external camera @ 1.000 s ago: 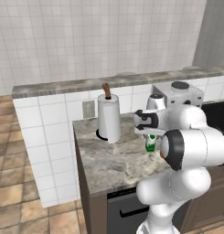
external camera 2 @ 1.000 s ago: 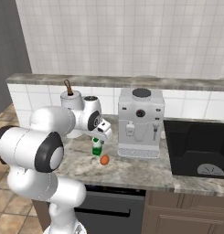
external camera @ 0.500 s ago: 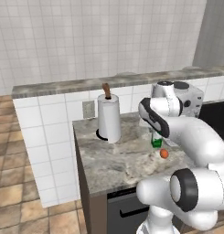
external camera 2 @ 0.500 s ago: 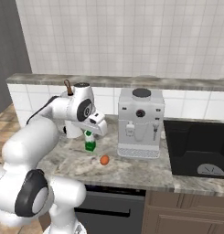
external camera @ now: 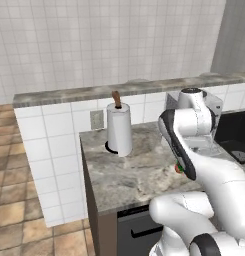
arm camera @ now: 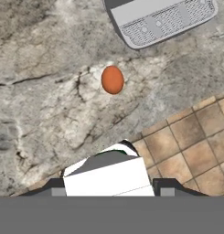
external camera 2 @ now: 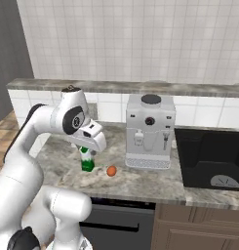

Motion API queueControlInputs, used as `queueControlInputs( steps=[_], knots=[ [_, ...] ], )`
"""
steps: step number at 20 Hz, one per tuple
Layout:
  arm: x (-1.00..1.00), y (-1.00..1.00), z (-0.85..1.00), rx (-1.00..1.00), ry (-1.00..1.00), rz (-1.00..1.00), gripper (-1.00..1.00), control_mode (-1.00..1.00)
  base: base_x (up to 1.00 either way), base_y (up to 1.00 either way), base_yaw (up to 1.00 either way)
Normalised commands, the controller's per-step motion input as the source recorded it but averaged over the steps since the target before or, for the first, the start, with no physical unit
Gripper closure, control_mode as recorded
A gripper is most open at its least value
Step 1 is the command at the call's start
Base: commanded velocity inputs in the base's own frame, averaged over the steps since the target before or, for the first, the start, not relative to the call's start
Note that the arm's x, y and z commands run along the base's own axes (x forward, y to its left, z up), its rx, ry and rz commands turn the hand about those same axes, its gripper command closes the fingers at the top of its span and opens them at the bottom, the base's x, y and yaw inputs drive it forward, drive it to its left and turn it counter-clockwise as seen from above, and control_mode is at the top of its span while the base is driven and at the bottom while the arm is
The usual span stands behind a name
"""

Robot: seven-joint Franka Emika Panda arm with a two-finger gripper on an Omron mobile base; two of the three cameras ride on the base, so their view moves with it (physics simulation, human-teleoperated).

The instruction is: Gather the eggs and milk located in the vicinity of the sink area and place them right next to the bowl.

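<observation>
Gripping the milk (arm camera: 106,173) is how I read it: in hand view its white top sits right betw. the two dark tips of the gripper (arm camera: 111,186), jaws part-closed against its sides, no gap visible. Right base view agrees, w/ the gripper (external camera 2: 88,148) coming down from above onto the milk (external camera 2: 87,163). Green body hangs below the fingers, upright, long axis vertical, white top toward the hand. Can't tell whether its base touches the counter (external camera 2: 140,184) or is just off it.

One egg (external camera 2: 111,171) lies on the counter just beside the milk, on the side toward the coffee machine (external camera 2: 149,132), apart from both. In hand view the egg (arm camera: 112,79) is straight ahead of the tips, long axis approx. up-down in that view, betw. gripper and the machine's drip tray (arm camera: 159,20). Sink (external camera 2: 213,161) is well beyond the machine.

Judgement: the carry hinges on keeping the milk vertical and clear of that egg.
</observation>
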Motion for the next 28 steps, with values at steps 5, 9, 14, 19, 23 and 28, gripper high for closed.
queueControlInputs(
  steps=[5,9,14,19,23,28],
  knots=[
    [-0.86,0.0,0.0,0.01,-0.1,0.0,1.0,-1.0,0.0,0.0,0.0],
    [-0.54,0.0,0.0,0.02,-0.02,0.0,1.0,-1.0,0.0,0.0,0.0],
    [-0.05,0.0,0.0,0.0,0.0,0.0,1.0,-1.0,0.0,0.0,0.0],
    [0.0,0.0,0.0,0.0,0.0,0.0,1.0,-1.0,0.0,0.0,0.0],
    [0.0,-0.03,0.0,0.0,0.0,0.0,1.0,1.0,0.0,-0.05,0.0],
    [0.0,0.0,0.0,0.0,0.0,0.0,1.0,1.0,0.0,-0.68,0.02]
  ],
)
